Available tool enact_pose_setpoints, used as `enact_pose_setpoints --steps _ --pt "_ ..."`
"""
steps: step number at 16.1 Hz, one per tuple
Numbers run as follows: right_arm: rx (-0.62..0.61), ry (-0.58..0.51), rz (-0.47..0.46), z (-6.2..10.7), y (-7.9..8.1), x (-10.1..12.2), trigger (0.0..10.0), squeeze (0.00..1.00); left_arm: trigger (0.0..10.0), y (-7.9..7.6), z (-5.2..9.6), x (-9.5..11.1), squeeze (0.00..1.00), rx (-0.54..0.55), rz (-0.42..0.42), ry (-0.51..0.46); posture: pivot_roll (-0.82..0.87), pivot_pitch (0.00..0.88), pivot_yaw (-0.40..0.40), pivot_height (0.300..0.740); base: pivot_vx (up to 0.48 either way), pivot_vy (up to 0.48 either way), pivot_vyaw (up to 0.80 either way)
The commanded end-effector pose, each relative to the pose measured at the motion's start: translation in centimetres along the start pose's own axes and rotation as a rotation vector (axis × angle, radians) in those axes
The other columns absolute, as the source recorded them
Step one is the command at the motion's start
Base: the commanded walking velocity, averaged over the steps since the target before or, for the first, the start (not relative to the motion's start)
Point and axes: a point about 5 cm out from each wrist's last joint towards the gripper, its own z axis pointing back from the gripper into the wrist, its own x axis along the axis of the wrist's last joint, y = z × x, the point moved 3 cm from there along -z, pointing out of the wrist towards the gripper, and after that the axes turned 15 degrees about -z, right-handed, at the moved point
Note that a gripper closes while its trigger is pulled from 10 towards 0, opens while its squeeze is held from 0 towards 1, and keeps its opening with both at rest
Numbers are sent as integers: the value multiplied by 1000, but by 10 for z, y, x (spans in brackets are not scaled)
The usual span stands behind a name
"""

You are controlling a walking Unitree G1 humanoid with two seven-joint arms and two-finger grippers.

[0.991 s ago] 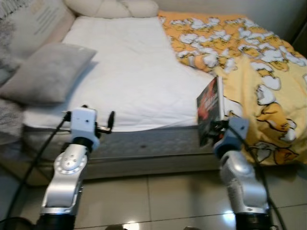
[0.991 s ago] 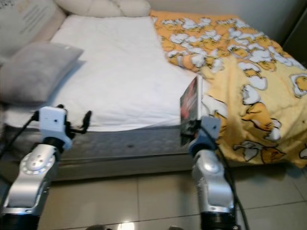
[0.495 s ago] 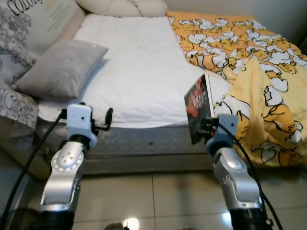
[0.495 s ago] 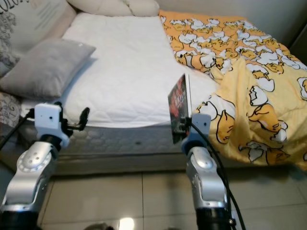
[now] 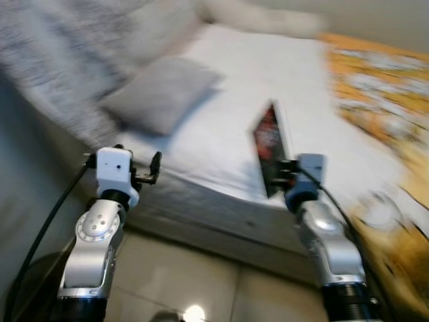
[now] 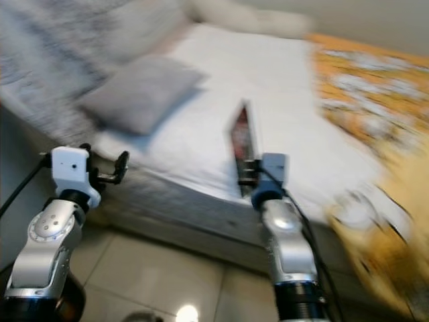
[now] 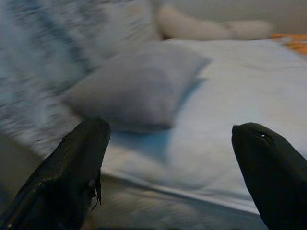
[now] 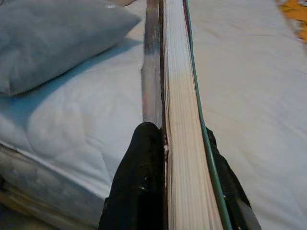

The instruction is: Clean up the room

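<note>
My right gripper (image 5: pixel 276 176) is shut on a book (image 5: pixel 269 149) with a dark red cover, held upright on its edge in front of the bed. In the right wrist view the book's white page edge (image 8: pixel 180 120) runs straight away between the two black fingers (image 8: pixel 139 187). My left gripper (image 5: pixel 153 170) is raised at the left, near the mattress corner. Its two black fingers (image 7: pixel 72 172) stand wide apart with nothing between them. The eye views are blurred.
A bed with a white sheet (image 5: pixel 248 80) lies ahead. A grey pillow (image 5: pixel 161 90) rests at its left, with patterned cushions (image 5: pixel 60 54) behind it. A yellow duck-print blanket (image 5: pixel 382 100) covers the right side. Tiled floor (image 5: pixel 188 275) lies below the mattress edge.
The whole view has swung and tilted, so the bed now runs diagonally and is blurred. Both arms have swung along with the view, the right one still holding the book.
</note>
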Motion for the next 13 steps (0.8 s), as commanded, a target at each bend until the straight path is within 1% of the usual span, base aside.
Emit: enact_pose_setpoints --steps 1,2,4,9,13 --pt "59 -53 5 -3 16 11 10000 0 10000 4 0 1 0 5 -7 -4 54 0 -81 740 349 0 456" --pt "64 -55 10 -3 17 11 10000 0 10000 3 0 1 0 3 -9 -4 54 0 -81 740 349 0 413" --pt "60 -57 -14 -3 17 11 10000 0 10000 2 1 1 0 -5 -14 -2 59 0 -80 740 349 0 0" --pt "60 -53 -35 -6 18 10 10000 0 10000 4 1 1 0 -3 -17 -2 70 0 -86 740 351 0 0" --pt "57 -51 -52 -6 18 9 10000 0 10000 4 1 2 0 -7 -18 -5 66 0 -80 740 350 0 -784"
